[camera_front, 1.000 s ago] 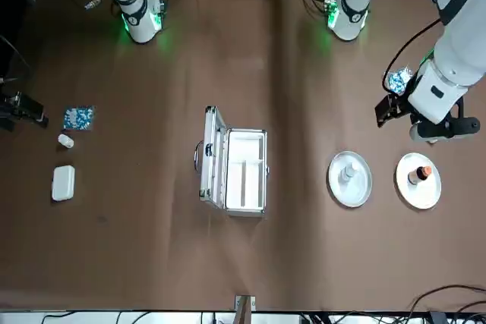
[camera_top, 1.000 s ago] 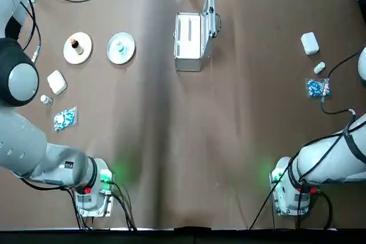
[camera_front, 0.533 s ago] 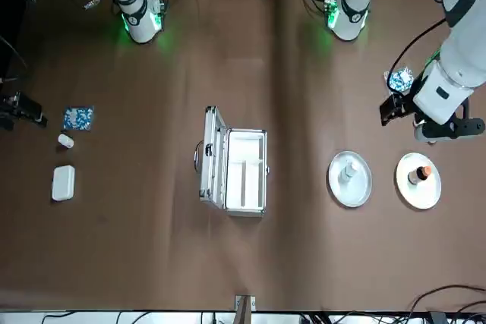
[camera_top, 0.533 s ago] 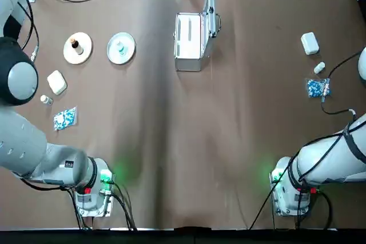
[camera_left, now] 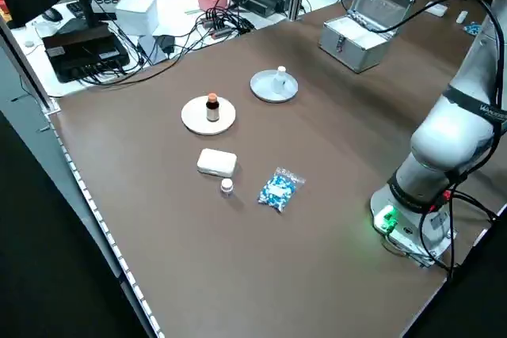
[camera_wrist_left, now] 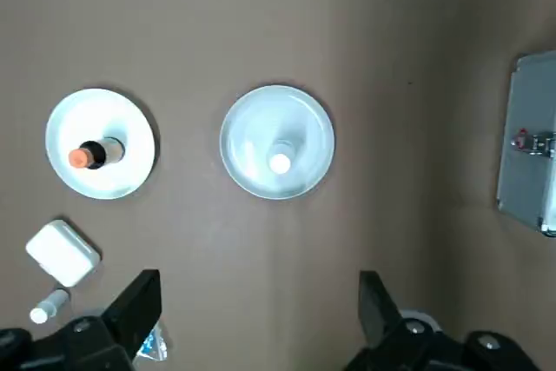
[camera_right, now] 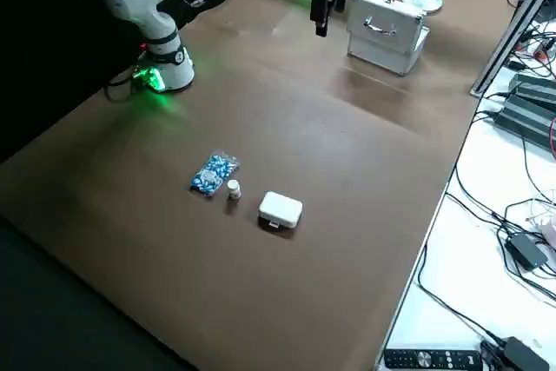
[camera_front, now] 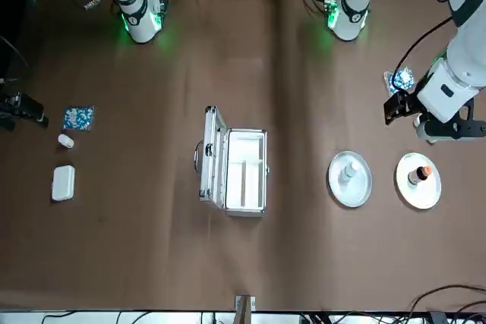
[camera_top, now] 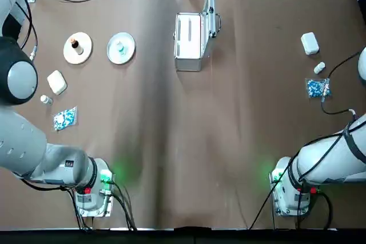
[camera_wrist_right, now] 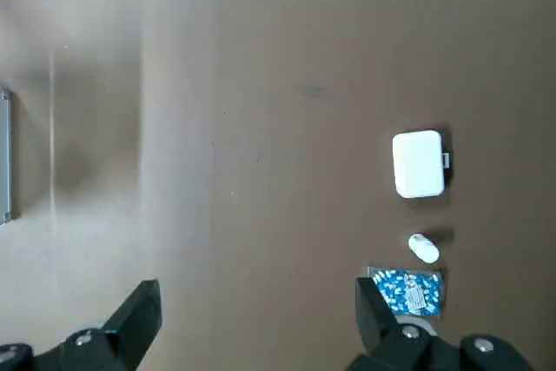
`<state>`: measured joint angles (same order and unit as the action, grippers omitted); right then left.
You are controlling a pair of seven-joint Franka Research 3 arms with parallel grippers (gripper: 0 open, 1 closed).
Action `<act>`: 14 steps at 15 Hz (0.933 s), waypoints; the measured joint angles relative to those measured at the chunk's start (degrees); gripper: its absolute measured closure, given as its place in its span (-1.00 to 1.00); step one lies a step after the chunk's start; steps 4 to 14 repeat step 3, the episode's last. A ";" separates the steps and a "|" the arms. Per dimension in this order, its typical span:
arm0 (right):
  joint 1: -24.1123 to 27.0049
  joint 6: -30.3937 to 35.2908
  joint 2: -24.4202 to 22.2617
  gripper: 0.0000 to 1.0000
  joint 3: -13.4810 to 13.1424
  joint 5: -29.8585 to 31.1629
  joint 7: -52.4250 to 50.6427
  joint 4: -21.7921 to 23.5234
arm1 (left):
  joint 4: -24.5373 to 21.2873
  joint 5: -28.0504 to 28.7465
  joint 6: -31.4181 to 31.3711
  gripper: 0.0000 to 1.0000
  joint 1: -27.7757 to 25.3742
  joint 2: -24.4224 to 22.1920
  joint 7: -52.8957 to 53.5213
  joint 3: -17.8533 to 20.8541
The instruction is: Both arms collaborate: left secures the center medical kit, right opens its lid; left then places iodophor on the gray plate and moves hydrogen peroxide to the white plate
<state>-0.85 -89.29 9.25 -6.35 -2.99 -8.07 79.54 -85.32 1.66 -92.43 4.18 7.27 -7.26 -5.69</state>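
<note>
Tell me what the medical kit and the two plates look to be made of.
Medical kit: likely aluminium, with bright silver edges and matte white panels. White plate and gray plate: smooth and glossy with raised rims, so ceramic or plastic; the pictures cannot settle which.

A robotics lab: brown table (camera_left: 238, 243) edged by cable-strewn white benches (camera_left: 150, 13) with electronics (camera_left: 83, 45)

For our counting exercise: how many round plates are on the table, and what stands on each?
2. Both are on the robot's left side of the open medical kit: the white plate holds a brown bottle with an orange cap; the gray plate, nearer the kit, holds a clear bottle.
</note>
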 joint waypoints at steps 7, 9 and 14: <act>-0.02 0.77 0.00 -0.97 0.18 0.00 0.00 0.02 | 0.09 -1.86 0.00 -1.00 -0.73 -0.01 -1.61 0.02; -0.02 0.77 0.00 -0.97 0.18 0.00 0.00 0.02 | 0.09 -1.86 0.00 -1.00 -0.73 -0.01 -1.61 0.02; -0.02 0.77 0.00 -0.97 0.18 0.00 0.00 0.02 | 0.09 -1.86 0.00 -1.00 -0.73 -0.01 -1.61 0.02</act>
